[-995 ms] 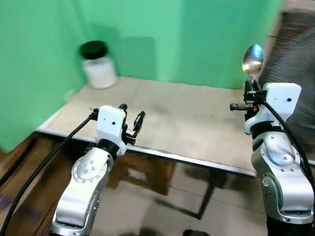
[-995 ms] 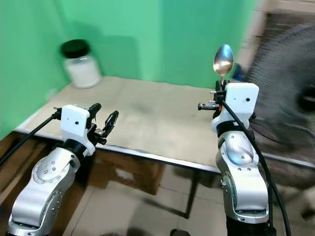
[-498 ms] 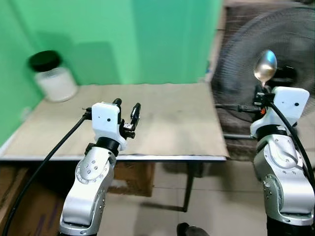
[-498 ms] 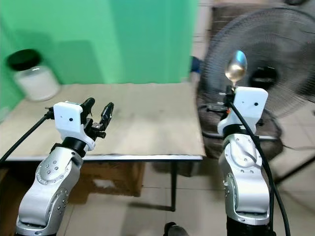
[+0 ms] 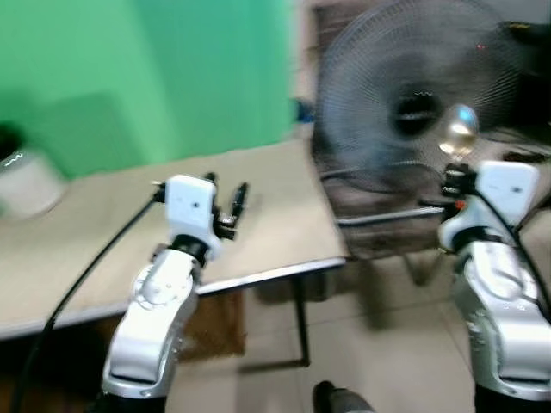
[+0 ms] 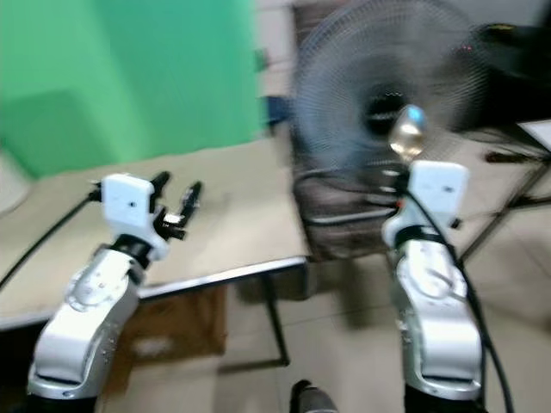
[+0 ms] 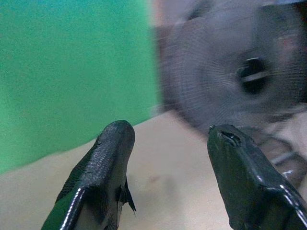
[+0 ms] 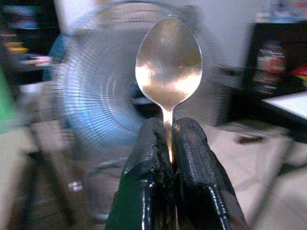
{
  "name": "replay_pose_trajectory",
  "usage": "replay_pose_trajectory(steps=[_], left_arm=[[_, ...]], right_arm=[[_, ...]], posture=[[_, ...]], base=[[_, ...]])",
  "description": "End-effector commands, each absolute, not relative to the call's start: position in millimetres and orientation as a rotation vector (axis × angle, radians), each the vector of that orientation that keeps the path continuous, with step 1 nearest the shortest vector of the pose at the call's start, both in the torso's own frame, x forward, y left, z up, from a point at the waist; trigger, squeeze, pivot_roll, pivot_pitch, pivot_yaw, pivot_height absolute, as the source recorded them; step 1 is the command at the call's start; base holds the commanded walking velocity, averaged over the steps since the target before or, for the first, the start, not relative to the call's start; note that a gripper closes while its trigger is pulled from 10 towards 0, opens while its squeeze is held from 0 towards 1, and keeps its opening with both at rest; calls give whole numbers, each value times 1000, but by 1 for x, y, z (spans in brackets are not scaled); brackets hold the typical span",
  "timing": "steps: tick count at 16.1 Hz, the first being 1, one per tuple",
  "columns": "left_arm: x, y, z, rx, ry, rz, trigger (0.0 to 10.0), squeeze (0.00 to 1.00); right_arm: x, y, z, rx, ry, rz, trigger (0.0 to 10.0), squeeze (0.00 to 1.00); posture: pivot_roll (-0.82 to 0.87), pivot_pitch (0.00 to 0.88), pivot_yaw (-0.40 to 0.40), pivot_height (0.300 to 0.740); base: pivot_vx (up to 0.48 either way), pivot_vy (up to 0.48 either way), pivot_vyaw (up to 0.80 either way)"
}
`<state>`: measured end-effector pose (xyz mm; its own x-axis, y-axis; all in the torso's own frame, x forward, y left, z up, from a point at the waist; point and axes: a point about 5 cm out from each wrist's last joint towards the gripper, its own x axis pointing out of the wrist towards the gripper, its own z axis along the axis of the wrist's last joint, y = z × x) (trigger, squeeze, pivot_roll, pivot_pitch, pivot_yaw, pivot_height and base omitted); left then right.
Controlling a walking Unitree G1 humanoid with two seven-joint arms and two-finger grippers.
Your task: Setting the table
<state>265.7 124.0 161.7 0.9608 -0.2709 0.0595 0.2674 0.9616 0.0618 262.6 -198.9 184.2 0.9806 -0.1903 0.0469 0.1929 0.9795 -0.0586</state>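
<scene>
Steel spoon (image 8: 168, 67) upright, pinched in right gripper (image 8: 170, 143), just before big fan (image 5: 413, 95). Left gripper (image 7: 168, 158) spread, holding nothing, over beige table (image 5: 275, 181) beside fan. Green wall (image 5: 146, 69) behind.

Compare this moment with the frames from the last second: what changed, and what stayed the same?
The head camera swung to the robot's right: the table and jar slid leftward in view and a standing fan came in. Nothing was grasped or released. The right gripper stays shut on the upright spoon; the left gripper stays open over the table.
</scene>
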Motion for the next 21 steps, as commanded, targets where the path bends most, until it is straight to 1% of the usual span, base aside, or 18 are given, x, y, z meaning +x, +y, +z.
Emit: replay_pose_trajectory(steps=[1,3,4,6,7,8,10,11,14,16,19,21], left_arm=[[266,129,163,77,-68,-248,10000,0],[266,133,162,79,-66,-241,10000,0],[271,132,160,79,-66,-245,10000,0],[275,128,160,84,-73,-250,10000,0],[273,125,166,68,-88,-247,10000,0],[272,125,166,67,-90,-246,10000,0],[263,135,159,82,-61,-224,10000,0],[263,140,157,86,-53,-210,10000,0],[266,138,159,53,-42,-185,10000,0],[265,137,161,56,-51,-194,10000,0],[266,142,156,53,-33,-175,10000,0],[268,139,158,50,-33,-184,10000,0]], right_arm=[[261,-192,190,-33,-57,-148,10000,0],[263,-178,187,-15,-39,-75,10000,0],[261,-175,188,-17,-34,-53,10000,0],[260,-178,188,-7,-24,-43,10000,0],[263,-180,188,9,-8,-21,10000,0],[263,-180,188,10,-6,-16,10000,0],[267,-171,184,10,3,2,10000,0],[266,-168,184,11,5,9,10000,0],[265,-171,182,44,46,2,10000,0],[265,-172,181,46,62,-8,10000,0],[261,-170,179,48,73,-21,10000,0],[261,-175,179,40,78,-40,10000,0]], posture=[[5,0,100,740],[-15,0,104,740],[-39,0,107,740],[-36,0,101,740],[0,0,78,740],[0,0,78,740],[16,0,65,740],[9,0,63,740],[11,0,62,740],[15,0,65,740],[-5,0,79,740],[-6,0,84,740]], base=[[0,0,-800],[0,0,-800],[0,0,-800],[0,0,-800],[0,0,-800],[0,0,-800],[0,0,-800],[0,0,-800],[0,0,-800],[0,0,-800],[0,0,-800],[0,0,-800]])
